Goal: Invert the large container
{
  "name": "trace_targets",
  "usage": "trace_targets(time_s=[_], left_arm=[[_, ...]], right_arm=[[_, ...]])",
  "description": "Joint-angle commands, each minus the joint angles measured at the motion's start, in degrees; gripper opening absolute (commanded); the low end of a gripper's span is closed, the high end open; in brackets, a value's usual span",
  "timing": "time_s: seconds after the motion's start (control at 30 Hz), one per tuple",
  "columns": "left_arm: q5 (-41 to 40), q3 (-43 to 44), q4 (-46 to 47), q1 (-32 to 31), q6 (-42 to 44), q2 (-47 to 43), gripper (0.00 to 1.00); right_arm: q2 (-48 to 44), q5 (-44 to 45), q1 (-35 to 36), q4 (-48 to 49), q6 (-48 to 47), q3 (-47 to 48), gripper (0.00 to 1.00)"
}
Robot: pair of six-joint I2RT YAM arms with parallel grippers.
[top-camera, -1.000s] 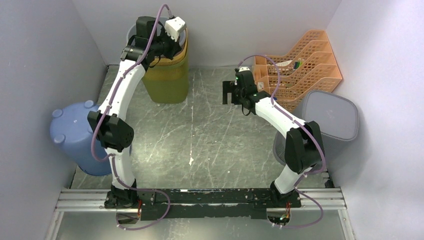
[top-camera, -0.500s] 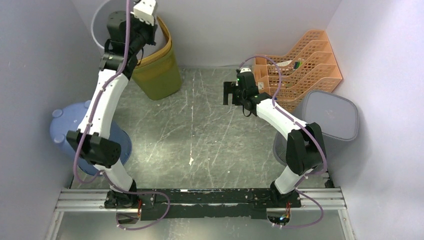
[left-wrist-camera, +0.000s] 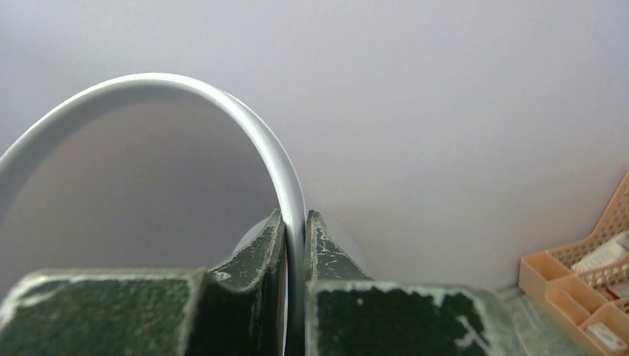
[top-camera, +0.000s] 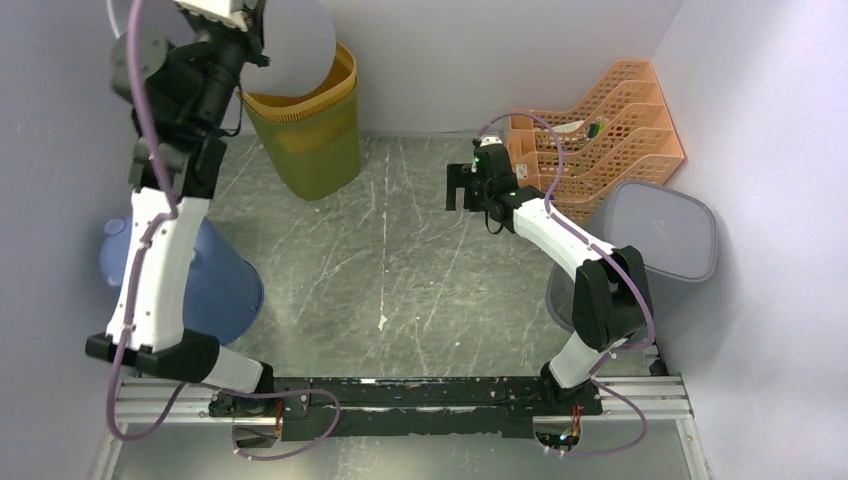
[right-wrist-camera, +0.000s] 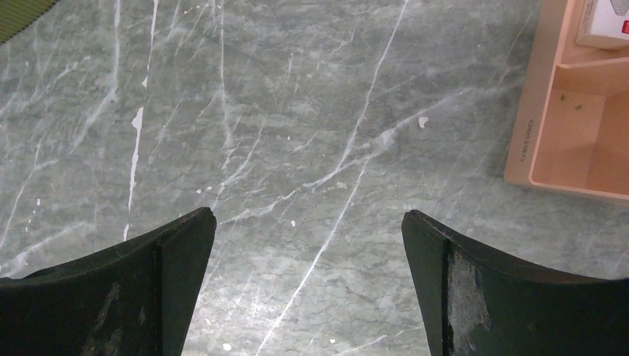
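The left gripper [left-wrist-camera: 295, 221], pinched shut on the grey container's [top-camera: 292, 38] rim, has swung it high beside the yellow basket [top-camera: 305, 130], so the flip is underway. The right gripper [right-wrist-camera: 307, 215] hangs wide open and empty.

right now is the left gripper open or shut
Shut. In the left wrist view the left gripper has its fingers pressed on either side of the thin rim of the grey container, no gap showing.

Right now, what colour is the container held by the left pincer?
The container is pale grey; top external view shows it best.
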Motion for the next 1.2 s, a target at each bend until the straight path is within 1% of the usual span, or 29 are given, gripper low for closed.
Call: trace_targets(time_s=[0.0, 0.1, 0.2, 0.33, 0.43, 0.53, 0.63, 0.7, 0.8, 0.97, 1.03, 1.17], left_arm=[[-0.19, 0.18, 7.43, -0.12, 0.65, -6.52, 0.07], [2.71, -0.69, 5.93, -0.12, -2.31, -8.76, 0.07], [7.31, -4.71, 6.92, -0.12, -7.36, -12.53, 0.07], [15.26, -7.85, 7.1, -0.12, -14.21, -16.99, 0.07], [19.13, -9.7, 6.82, -0.12, -18.69, -20.3, 0.07], [24.72, -13.94, 7.94, -0.1, -25.46, -23.78, 0.07], [29.29, -21.14, 10.83, -0.12, -31.55, -27.47, 0.07], [30.89, -25.17, 12.3, -0.12, -36.28, -29.76, 0.07], [33.5, -30.81, 12.74, -0.11, -40.23, -32.35, 0.07], [38.07, -41.24, 16.7, -0.08, -47.43, -36.42, 0.07], [39.61, -46.57, 20.14, -0.12, -51.88, -37.64, 0.07], [41.94, -58.73, 30.54, -0.12, -62.36, -39.43, 0.06]], right_arm=[[-2.36, 0.76, -0.39, 0.62, -0.46, 0.96, 0.99], [-2.83, 2.49, -0.72, -0.75, -1.11, 2.92, 0.99], [-3.47, 2.68, -2.13, -1.87, -1.31, 5.22, 0.99], [-4.86, 2.2, -5.31, -2.62, -2.03, 7.8, 0.99], [-5.35, 1.47, -7.79, -3.5, -2.7, 10.61, 0.99], [-5.58, 0.27, -9.89, -4.15, -2.75, 13.13, 0.99], [-5.94, -0.3, -11.58, -4.32, -2.66, 15.18, 0.99], [-6.28, -0.53, -12.86, -4.48, -2.76, 16.9, 0.99], [-6.54, -0.78, -14.58, -5.04, -2.99, 19.5, 1.0], [-6.74, -2.76, -17.26, -5.35, -2.82, 23.1, 1.0], [-6.66, -3.14, -17.8, -5.58, -2.83, 23.97, 1.0], [-6.8, -4.1, -18.74, -5.78, -2.69, 24.94, 1.0]])
